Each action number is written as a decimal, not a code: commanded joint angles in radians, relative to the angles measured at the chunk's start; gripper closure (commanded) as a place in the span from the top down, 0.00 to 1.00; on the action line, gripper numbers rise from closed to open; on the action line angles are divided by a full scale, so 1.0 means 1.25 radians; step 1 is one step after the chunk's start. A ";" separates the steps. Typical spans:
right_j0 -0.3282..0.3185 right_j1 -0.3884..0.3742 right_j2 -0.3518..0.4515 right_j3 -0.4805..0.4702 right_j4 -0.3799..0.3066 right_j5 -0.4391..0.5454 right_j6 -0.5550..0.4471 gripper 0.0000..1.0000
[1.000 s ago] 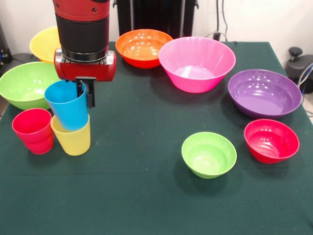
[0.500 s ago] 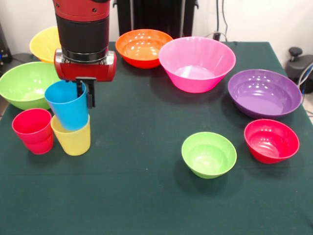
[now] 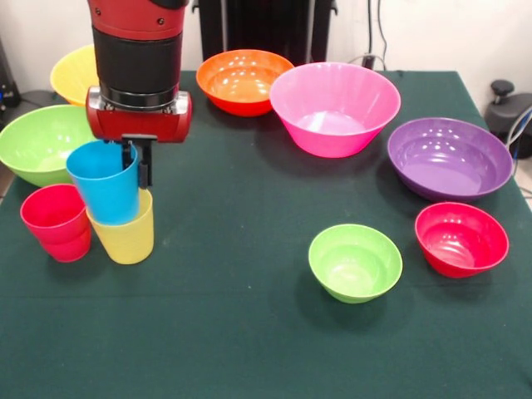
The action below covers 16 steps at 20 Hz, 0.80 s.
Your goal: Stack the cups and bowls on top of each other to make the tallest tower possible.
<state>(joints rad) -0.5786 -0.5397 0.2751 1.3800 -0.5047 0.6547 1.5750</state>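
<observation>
**Ana:** Red cup (image 3: 56,221) sits at the far left of the frame, upright on the green cloth (image 3: 233,332), with the big green bowl (image 3: 41,143) above it and the yellow bowl (image 3: 76,73) in the upper-left corner. Nothing risky there?

**Ben:** Only its closeness. It stands just beside the pale yellow cup (image 3: 125,235), so a sideways swing could knock it over.

**Ana:** And the blue cup (image 3: 105,181)?

**Ben:** The gripper (image 3: 135,162) is closed on its rim, one finger inside the wall and one outside. The cup hangs tilted, its base dipping into or just over the yellow cup's mouth; I can't tell whether they touch.

**Ana:** So what could go wrong?

**Ben:** A one-sided rim pinch on smooth plastic may let the cup swivel or slip. If its base is wedged in the yellow cup, a lift could drag that one up and then drop it.

**Ana:** Moving right?

**Ben:** Orange bowl (image 3: 243,81) and pink bowl (image 3: 334,108) across the top, small lime-green bowl (image 3: 355,262) at lower centre, purple bowl (image 3: 449,157) and small red bowl (image 3: 461,238) on the right. All stand apart and empty, so no tower yet.

**Ana:** Hazard on the way over?

**Ben:** Carried low, a tilted cup might clip the lime-green rim and land askew.
</observation>
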 commanded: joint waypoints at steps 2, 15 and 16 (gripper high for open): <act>-0.006 0.056 0.038 0.029 -0.067 -0.035 -0.091 0.00; -0.012 0.056 0.050 0.051 -0.059 -0.043 -0.082 0.00; -0.010 0.055 0.048 0.052 -0.059 -0.044 -0.079 0.00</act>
<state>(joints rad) -0.5891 -0.5333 0.2755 1.3870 -0.5136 0.6457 1.5750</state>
